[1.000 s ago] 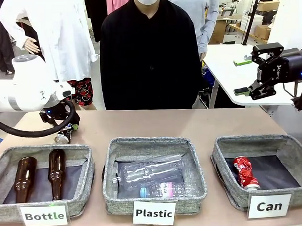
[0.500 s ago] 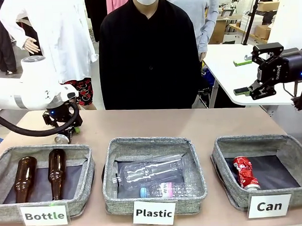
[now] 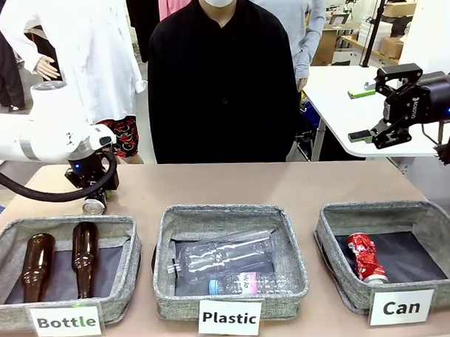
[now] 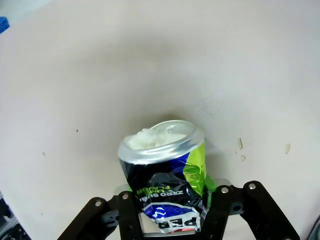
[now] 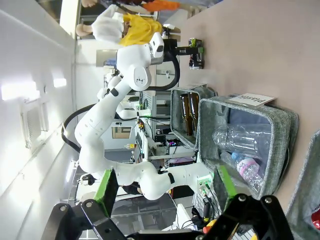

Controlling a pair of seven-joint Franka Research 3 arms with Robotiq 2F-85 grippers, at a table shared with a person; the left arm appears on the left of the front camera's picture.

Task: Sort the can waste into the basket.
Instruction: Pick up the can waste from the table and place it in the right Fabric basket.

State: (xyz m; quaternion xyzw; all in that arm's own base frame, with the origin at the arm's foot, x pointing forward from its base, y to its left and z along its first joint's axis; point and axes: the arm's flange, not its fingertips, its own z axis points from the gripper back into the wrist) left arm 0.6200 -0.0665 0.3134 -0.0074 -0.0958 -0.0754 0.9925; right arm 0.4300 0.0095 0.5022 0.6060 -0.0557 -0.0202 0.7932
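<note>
Since the dark can (image 4: 165,175), lying behind the "Bottle" basket (image 3: 66,274), is light, dented and thin-walled, keep your left gripper (image 4: 170,210) pinching its sides gently; right gripper (image 3: 367,113) stands spread.

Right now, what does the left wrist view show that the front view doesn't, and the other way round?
Left wrist view: the dark can's dented side, its blue, white and green print and its silver end, with the left gripper closed on it against the table.

Front view: the Can basket holding the crushed red can, the Plastic basket, the Bottle basket, the person, and the open right gripper held high.

Both: the left gripper and the can on the table.
</note>
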